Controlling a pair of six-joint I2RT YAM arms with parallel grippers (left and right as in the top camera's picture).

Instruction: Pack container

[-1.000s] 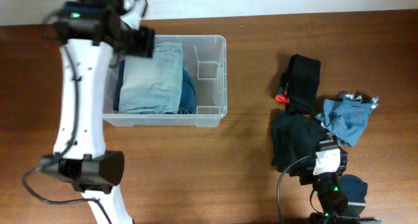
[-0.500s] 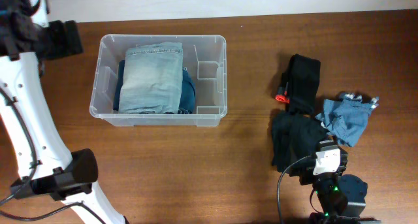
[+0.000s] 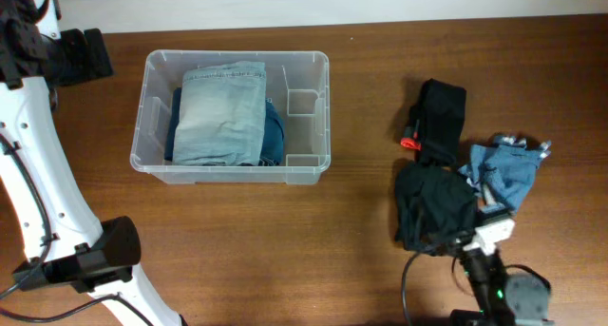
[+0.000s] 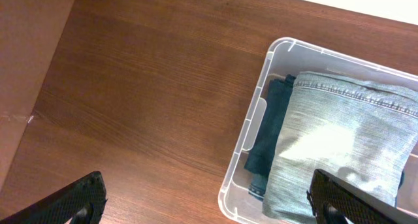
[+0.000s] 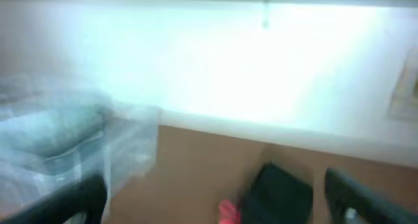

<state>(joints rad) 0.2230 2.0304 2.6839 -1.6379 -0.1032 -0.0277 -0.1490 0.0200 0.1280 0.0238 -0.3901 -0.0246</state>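
Open over the middle of the table (image 3: 366, 155); crowded inside the container (image 3: 237, 52) and on the right side.
Clear to pass across the bare wood between the container and the clothing heap, and along the strip in front of the container. Blocked in the container's left and middle part by folded light-blue jeans (image 3: 221, 112) lying on a dark blue garment (image 3: 275, 136). Free only in the small divider compartments (image 3: 302, 136) at its right end. Hemmed at far left by the white left arm (image 3: 33, 174). Cluttered on the right by a black garment pile (image 3: 432, 207), a black item with a red clip (image 3: 439, 112) and a crumpled blue cloth (image 3: 501, 174), all touching.
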